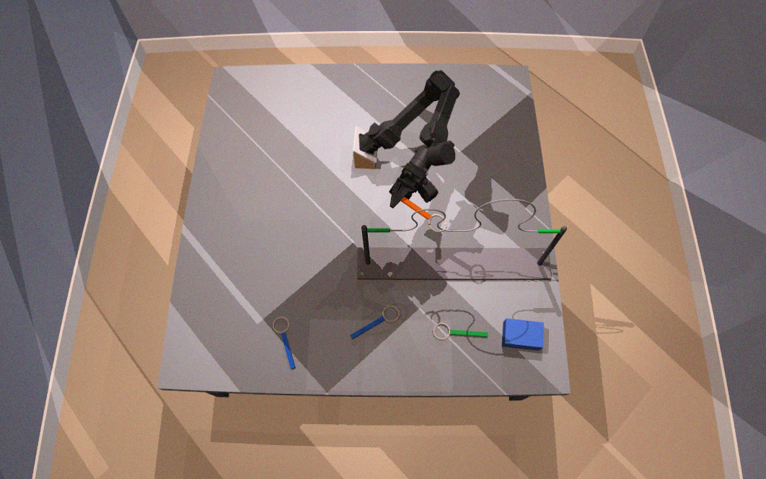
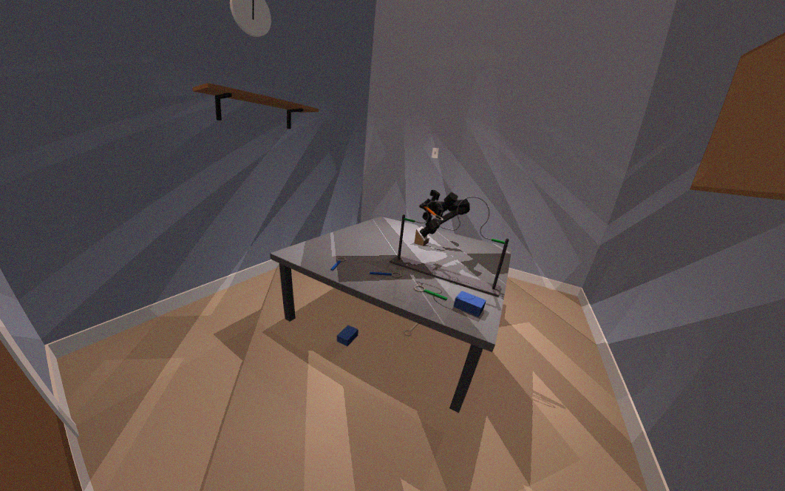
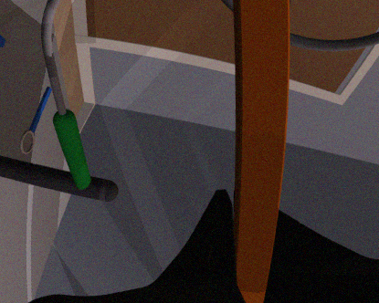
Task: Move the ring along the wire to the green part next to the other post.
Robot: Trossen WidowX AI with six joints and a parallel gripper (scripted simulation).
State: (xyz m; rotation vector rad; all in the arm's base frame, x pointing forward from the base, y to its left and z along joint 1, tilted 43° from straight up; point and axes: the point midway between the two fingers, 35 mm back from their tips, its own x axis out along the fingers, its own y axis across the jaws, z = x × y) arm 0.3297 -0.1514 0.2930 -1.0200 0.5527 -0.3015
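Observation:
My gripper (image 1: 399, 199) (image 3: 229, 199) is shut on the orange handle (image 1: 417, 208) (image 2: 430, 211) (image 3: 261, 137), behind the wire in the top view. The handle slants down-right there to the pale ring (image 1: 428, 223), which seems to surround the grey wire (image 1: 508, 200) (image 3: 56, 82) at the right foot of the small bend. Contact between ring and wire cannot be told. The left green part (image 1: 378, 229) (image 2: 409, 220) (image 3: 72, 151) meets the left post (image 1: 366, 245) (image 3: 33, 175). The right green part (image 1: 549, 231) (image 2: 498, 241) meets the right post (image 1: 551, 247). The ring is outside the wrist view.
The wire's large bend rises between the ring and the right green part. The posts stand on a flat base (image 1: 492, 256). In front lie two blue-handled rings (image 1: 288, 351) (image 1: 368, 327), a green-handled ring (image 1: 468, 333) and a blue box (image 1: 522, 333) (image 2: 469, 302).

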